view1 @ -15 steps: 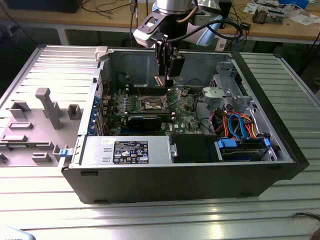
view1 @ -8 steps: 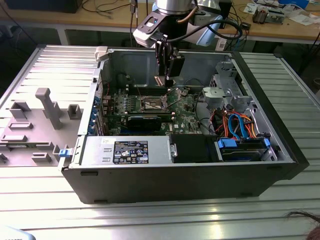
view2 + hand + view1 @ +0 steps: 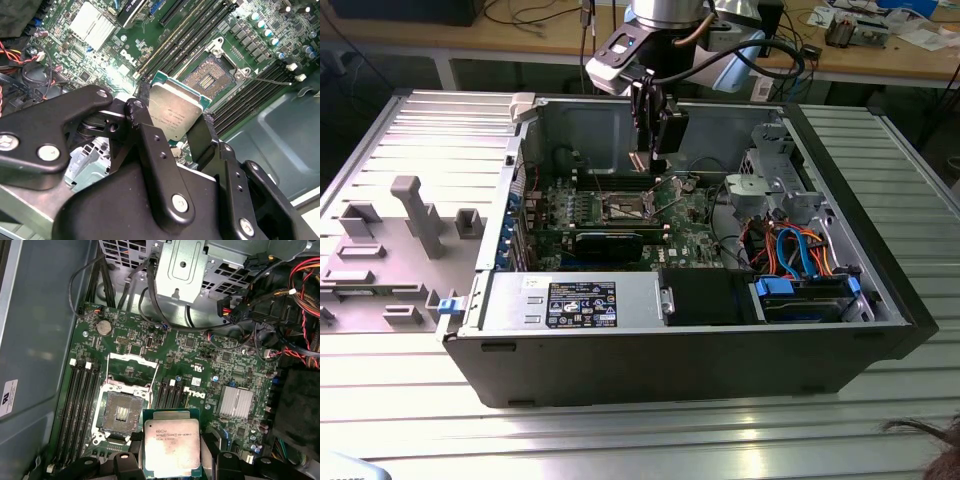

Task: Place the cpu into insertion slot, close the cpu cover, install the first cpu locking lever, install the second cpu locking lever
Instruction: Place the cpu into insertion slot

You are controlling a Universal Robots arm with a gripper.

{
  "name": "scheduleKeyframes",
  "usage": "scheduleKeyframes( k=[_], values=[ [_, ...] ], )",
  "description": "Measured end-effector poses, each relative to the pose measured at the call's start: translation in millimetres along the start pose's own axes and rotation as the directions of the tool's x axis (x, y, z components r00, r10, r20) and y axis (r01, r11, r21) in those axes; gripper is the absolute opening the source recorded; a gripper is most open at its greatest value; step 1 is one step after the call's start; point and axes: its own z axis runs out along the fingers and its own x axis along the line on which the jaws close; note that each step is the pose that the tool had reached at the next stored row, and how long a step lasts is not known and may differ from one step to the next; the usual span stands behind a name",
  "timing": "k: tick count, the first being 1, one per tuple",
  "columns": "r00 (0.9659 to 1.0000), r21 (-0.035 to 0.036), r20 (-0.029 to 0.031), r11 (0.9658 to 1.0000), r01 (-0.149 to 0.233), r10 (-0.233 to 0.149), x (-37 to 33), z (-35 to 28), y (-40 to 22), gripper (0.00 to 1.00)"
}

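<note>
The black two-fingered pincer [image 3: 175,136] is clamping the small, thin, square cpu with the pale silvery metal face [image 3: 175,111], its jaws bearing on two opposite edges of the chip and leaving the face open to view. The cpu is hanging between the fingertips, clear of the green circuit board [image 3: 200,355], and is not yet seated. The insertion slot, a small square socket with a dark centre and silvery rim [image 3: 120,412], is lying below the pincer and offset to one side of it. The cpu cover, a thin silvery metal frame with a square window [image 3: 132,355], is standing open beyond the slot, on its side away from the pincer. The chip is judged light, stiff and smooth-faced, so it is likely to be slipping under a loose grip. Its underside and the socket contacts are probably fragile. Holding it by the edges only, level and square to the slot, is appearing correct.
</note>
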Motion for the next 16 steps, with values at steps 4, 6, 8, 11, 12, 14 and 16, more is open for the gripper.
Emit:
scheduleKeyframes(
  k=[4, 6, 8, 11, 12, 14, 16],
  values=[
    [1.0, 0.0003, -0.0001, 1.0, -0.003, 0.003, 0.0, 0.1, 0.0, 0.55],
    [1.0, 0.0005, -0.0001, 1.0, -0.004, 0.004, 0.0, 0.1, 0.0, 0.55],
    [1.0, 0.0006, -0.0002, 1.0, -0.005, 0.005, 0.0, 0.1, 0.0, 0.55],
    [1.0, 0.0008, -0.0003, 1.0, -0.008, 0.008, 0.0, 0.2, 0.0, 0.55],
    [1.0, 0.0009, -0.0003, 1.0, -0.008, 0.008, 0.0, 0.2, 0.0, 0.55],
    [1.0, 0.001, -0.0003, 1.0, -0.01, 0.01, 0.0, 0.3, 0.0, 0.55],
    [0.9999, 0.0012, -0.0004, 0.9999, -0.011, 0.011, 0.0, 0.4, 0.0, 0.55]
  ],
)
